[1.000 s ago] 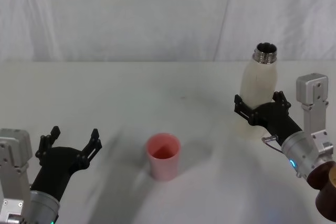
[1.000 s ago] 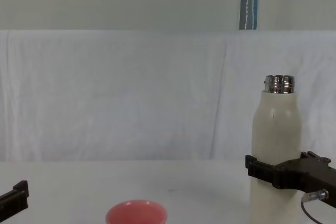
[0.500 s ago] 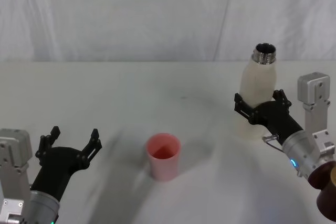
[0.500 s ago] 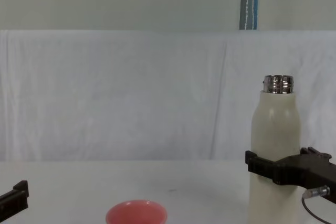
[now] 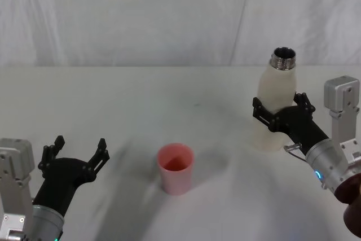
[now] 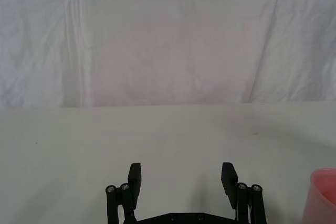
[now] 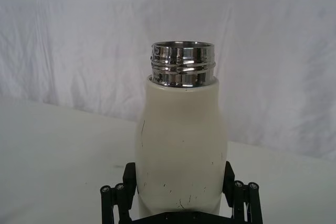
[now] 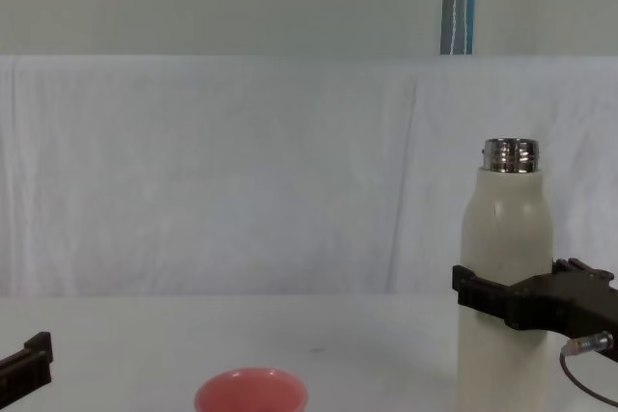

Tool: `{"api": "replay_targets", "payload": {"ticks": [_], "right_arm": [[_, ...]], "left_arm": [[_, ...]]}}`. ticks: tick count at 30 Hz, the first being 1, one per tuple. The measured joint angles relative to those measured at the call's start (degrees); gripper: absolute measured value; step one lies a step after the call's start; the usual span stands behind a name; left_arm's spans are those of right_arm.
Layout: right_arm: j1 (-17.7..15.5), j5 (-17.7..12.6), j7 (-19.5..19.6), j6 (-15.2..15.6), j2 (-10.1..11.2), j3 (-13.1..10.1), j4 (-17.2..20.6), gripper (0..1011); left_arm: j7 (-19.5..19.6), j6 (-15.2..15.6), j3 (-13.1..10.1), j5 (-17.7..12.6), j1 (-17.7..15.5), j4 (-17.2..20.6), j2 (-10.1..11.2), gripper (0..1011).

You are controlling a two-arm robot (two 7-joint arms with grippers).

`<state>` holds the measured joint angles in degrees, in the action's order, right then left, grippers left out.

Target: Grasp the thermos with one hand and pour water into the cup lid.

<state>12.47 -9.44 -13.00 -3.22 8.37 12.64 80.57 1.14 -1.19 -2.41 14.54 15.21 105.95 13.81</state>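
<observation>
The thermos (image 5: 276,91) stands upright on the right of the table, cream-white with an uncapped steel neck (image 7: 182,64). My right gripper (image 5: 280,104) is open around its middle, one finger on each side, close to the walls (image 7: 181,145). In the chest view the black fingers (image 8: 483,294) cross the thermos (image 8: 504,238) about halfway up. The pink cup lid (image 5: 175,167) stands upright near the table's middle front, well left of the thermos. My left gripper (image 5: 79,146) hangs open and empty at the front left, with the cup lid (image 6: 321,195) off to its side.
A white cloth covers the table (image 5: 141,105), and a white draped backdrop (image 5: 169,15) rises behind its far edge. Bare tabletop lies between the cup lid and the thermos.
My right gripper has slid a little higher around the thermos, which stayed upright in place. The left arm and the cup lid have not moved.
</observation>
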Motion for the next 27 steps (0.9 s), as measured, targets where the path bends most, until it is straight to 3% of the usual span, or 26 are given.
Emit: {"api": "replay_targets", "payload": {"ticks": [27], "right_arm": [[-2.45,-1.62,-0.43,0.92,1.37,-0.49,3.30,1000]], "left_arm": [[0.00,0.00,0.00,0.00,0.00,0.00,0.00,1001]]}}
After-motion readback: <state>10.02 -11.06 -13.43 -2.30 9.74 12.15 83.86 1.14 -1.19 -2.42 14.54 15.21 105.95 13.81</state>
